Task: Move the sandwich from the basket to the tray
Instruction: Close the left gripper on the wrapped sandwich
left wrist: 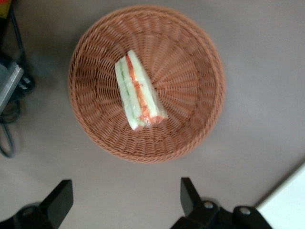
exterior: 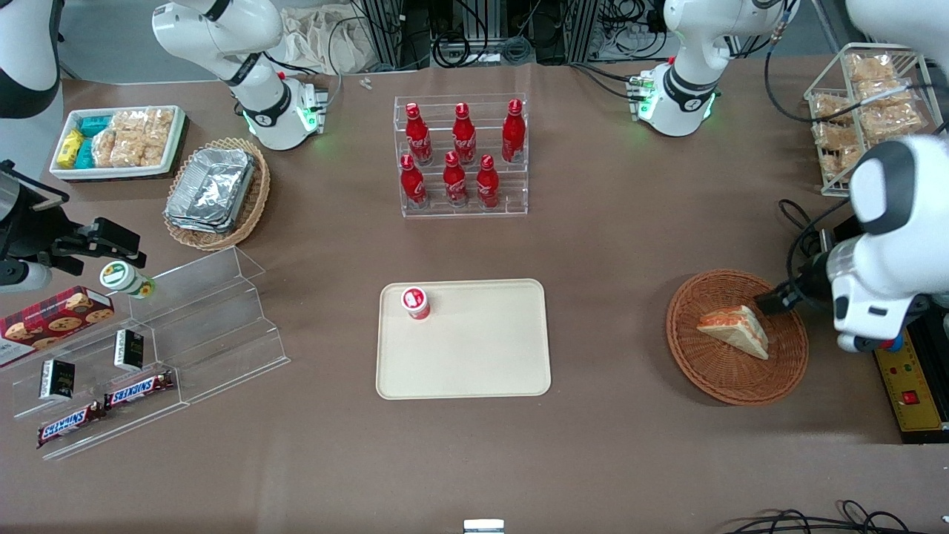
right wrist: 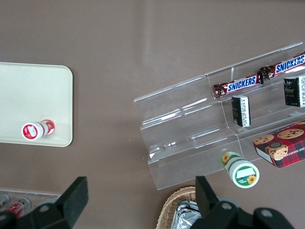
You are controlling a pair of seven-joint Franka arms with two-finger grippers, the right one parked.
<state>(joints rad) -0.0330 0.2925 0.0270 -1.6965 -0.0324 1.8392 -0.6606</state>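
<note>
A: Where's the sandwich (left wrist: 137, 91) right now?

B: In the basket (exterior: 787, 367), near its middle, lying on its side with the filling edge up. You've got nothing picked yet. The basket sits toward the working arm's end of the bench; the tray (exterior: 474, 356) is at mid-bench, well apart from it.

A: And the gripper (left wrist: 125, 200)?

B: Fingers spread wide, nothing between them. It hovers above the basket rim, off the wedge, on the side away from the tray. In the front view the fingertip (exterior: 771, 302) shows just beside the sandwich's upper corner.

A: Alignment?

B: That's what your next move turns on. In the wrist view the wedge's long axis runs roughly crosswise to the line between the two fingers, slightly skewed. So I'd judge the fingers would close across the short width: good. You need to shift over the wedge centre, then descend.

A: Tray free?

B: A small red-capped bottle (exterior: 416, 302) stands in one corner; the rest looks open.
</note>
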